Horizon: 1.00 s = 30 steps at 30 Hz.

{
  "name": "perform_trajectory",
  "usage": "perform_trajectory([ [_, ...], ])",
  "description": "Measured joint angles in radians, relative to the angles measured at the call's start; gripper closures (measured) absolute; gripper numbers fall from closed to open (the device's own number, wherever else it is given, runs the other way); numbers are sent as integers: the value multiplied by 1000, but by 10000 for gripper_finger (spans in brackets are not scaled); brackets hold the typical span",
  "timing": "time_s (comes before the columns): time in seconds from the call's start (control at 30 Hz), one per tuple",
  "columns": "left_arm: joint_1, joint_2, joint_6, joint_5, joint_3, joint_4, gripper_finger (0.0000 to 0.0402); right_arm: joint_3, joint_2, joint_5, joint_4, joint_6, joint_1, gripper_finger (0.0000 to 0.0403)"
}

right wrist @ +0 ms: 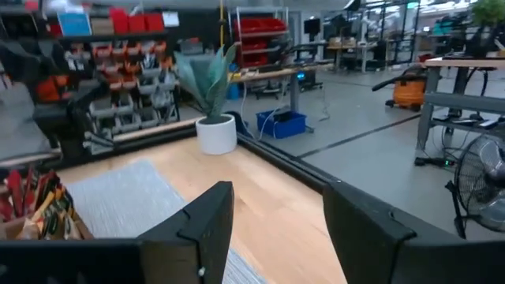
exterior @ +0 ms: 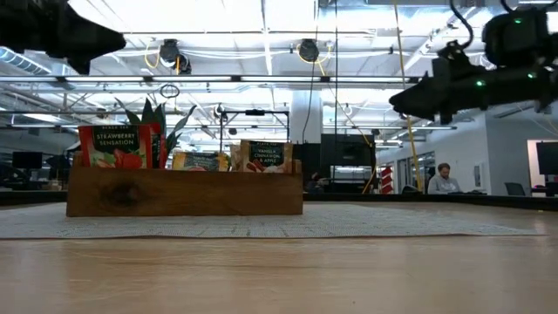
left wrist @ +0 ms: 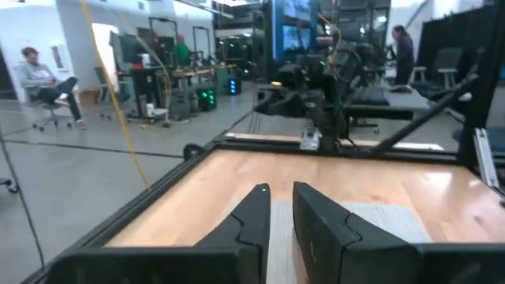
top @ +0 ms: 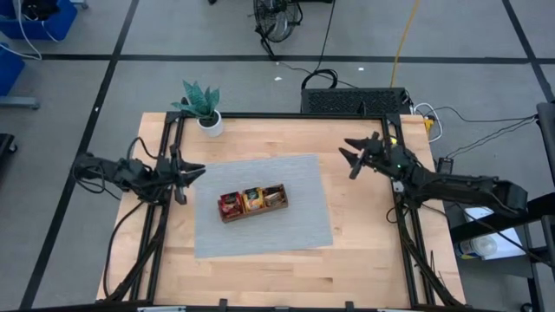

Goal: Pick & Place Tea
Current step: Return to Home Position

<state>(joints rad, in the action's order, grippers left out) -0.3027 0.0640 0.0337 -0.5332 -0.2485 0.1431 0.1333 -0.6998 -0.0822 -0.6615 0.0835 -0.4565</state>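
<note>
The tea sachets stand upright in a brown wooden tray (top: 279, 204) at the middle of the table: red ones (top: 230, 204) at its left, orange-yellow ones (top: 253, 198) in the middle, dark ones (top: 273, 194) at its right. In the low view their tops (exterior: 118, 146) stick up above the tray's wall (exterior: 183, 192). My left gripper (top: 198, 172) hovers left of the tray, pointing level toward it, with only a narrow gap between its fingers (left wrist: 282, 207) and nothing in it. My right gripper (top: 349, 156) hovers at the far right, partly open and empty.
The tray sits on a grey mat (top: 295, 217). A potted plant (top: 204, 108) stands at the far left corner. Black frame rails (top: 408, 251) run along the table's sides and far edge. Bare wood lies near the front edge. People sit in the room beyond.
</note>
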Motion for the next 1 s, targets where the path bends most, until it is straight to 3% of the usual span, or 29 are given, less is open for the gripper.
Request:
perform_trajectory([
  [0.1,0,-62,-10,-28,9,34,339,-51,61,-6,-17,25,-13,222],
  [0.3,1,-60,-20,-111,-4,80,339,-115,179,-128,11,35,-15,222],
  [0.5,0,-59,-36,-131,-2,104,339,-113,280,-132,170,-24,-1,222],
  [0.73,0,-60,-36,-151,-2,110,339,-114,459,-234,339,-68,23,222],
  [1.0,0,-59,-45,-175,-2,116,339,-115,676,-190,535,-108,73,222],
])
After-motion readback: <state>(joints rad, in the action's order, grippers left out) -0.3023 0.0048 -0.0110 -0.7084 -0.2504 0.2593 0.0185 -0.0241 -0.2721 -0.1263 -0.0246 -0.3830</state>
